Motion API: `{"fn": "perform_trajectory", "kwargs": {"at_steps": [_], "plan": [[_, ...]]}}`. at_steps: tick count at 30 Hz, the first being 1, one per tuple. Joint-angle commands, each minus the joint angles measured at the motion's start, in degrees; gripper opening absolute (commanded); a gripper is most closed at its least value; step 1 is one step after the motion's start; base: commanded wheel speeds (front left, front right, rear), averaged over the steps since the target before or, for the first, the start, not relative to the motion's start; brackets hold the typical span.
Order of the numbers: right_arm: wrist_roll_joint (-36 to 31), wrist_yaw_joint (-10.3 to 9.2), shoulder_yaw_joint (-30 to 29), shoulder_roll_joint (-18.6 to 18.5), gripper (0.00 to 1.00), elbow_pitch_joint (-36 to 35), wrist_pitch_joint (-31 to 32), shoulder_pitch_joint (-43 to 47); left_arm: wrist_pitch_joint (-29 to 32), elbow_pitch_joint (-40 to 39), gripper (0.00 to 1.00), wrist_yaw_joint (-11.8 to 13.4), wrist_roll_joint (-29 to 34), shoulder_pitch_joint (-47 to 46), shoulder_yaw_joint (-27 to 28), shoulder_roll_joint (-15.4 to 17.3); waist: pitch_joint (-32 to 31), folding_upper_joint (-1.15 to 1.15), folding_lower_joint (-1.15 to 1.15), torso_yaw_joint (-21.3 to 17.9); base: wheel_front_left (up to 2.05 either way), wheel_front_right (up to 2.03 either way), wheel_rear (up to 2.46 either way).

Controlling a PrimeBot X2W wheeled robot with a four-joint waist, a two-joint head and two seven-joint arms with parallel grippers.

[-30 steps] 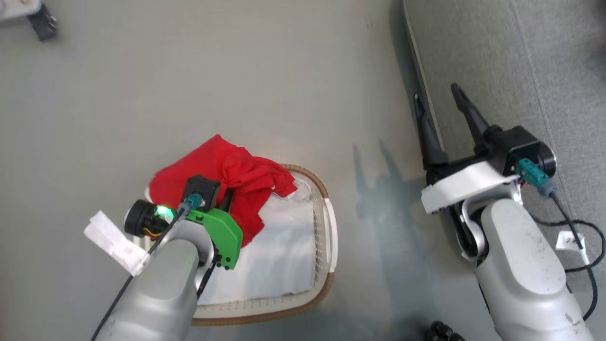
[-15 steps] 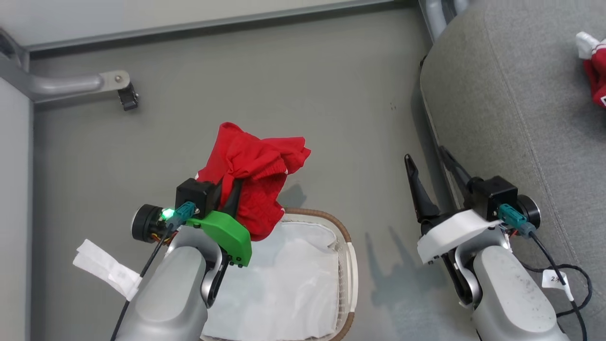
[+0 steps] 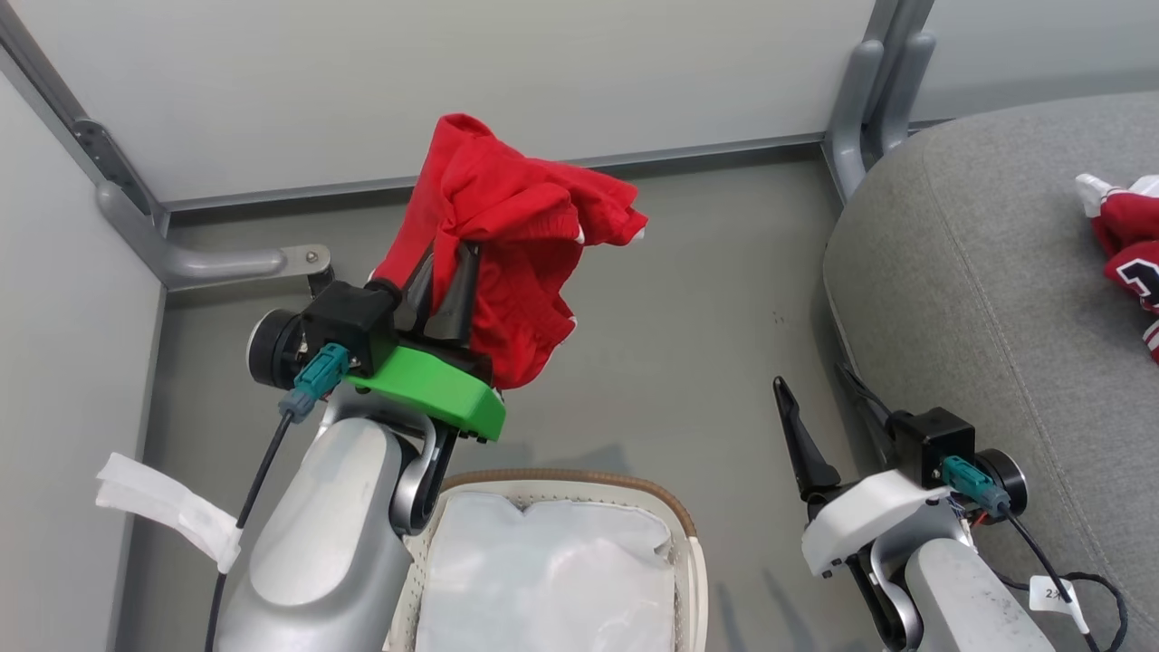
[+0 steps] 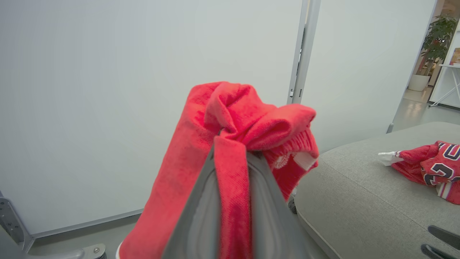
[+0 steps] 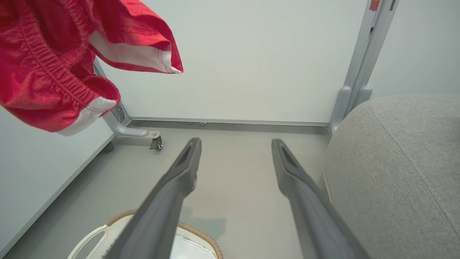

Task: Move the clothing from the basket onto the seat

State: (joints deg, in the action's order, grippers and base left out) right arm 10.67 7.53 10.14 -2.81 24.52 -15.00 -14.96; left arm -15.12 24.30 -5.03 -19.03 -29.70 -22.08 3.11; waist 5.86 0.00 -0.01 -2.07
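My left gripper (image 3: 448,252) is shut on a plain red garment with white edging (image 3: 525,217), held up in the air beyond the basket. The cloth drapes over the fingertips and hides them; in the left wrist view the garment (image 4: 233,115) is pinched between the fingers (image 4: 199,219). The red number-23 jersey (image 3: 1127,254) lies on the grey seat (image 3: 978,299) at the right. The basket (image 3: 579,477), at the bottom edge, holds a flat white cloth (image 3: 543,580). My right gripper (image 3: 815,388) stands open and empty beside the seat's rounded corner.
White wall panels close off the back and left. A grey metal post (image 3: 860,118) stands by the seat's corner, and a frame foot with a caster (image 3: 308,263) is at the left. Grey floor (image 3: 706,299) lies between basket and seat.
The head camera has tilted up, so the basket slid down the picture. My left gripper has lifted the red garment out of the basket and higher. The right gripper stays open.
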Motion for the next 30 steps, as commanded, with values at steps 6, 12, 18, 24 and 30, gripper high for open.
{"fn": "perform_trajectory", "kwargs": {"at_steps": [6,12,18,24,30], "plan": [[0.28,-0.08,0.46,-0.26,1.00,0.08,-0.27,1.68,-0.02,-3.87,0.00,0.00,-0.98,1.33,-1.04,-0.09,-2.16,0.00,0.01,0.66,0.00,0.00,0.00],[1.01,-0.08,4.77,-0.23,1.00,-1.89,-0.27,-0.78,-0.02,-5.39,0.00,0.46,-1.51,1.74,-2.39,-0.11,-1.85,0.00,0.01,0.71,0.00,0.00,0.00],[0.59,-0.08,12.97,-0.27,1.00,-4.99,-0.27,-6.19,-0.03,-5.33,0.00,0.47,-2.11,1.97,-3.64,-0.11,-1.55,0.00,0.01,0.99,0.00,0.00,0.00],[2.42,-0.08,21.17,-1.68,1.00,-4.01,-0.27,-12.58,-0.03,-5.80,0.00,0.66,-3.03,2.31,-4.61,-0.11,-1.64,0.00,0.01,1.32,0.00,0.00,0.00],[4.69,-0.08,24.87,-2.33,1.00,-0.53,-0.27,-16.59,-0.03,-6.69,0.00,0.16,-4.46,2.15,-7.45,-0.10,-1.78,0.00,0.01,2.21,0.00,0.00,0.00]]}}
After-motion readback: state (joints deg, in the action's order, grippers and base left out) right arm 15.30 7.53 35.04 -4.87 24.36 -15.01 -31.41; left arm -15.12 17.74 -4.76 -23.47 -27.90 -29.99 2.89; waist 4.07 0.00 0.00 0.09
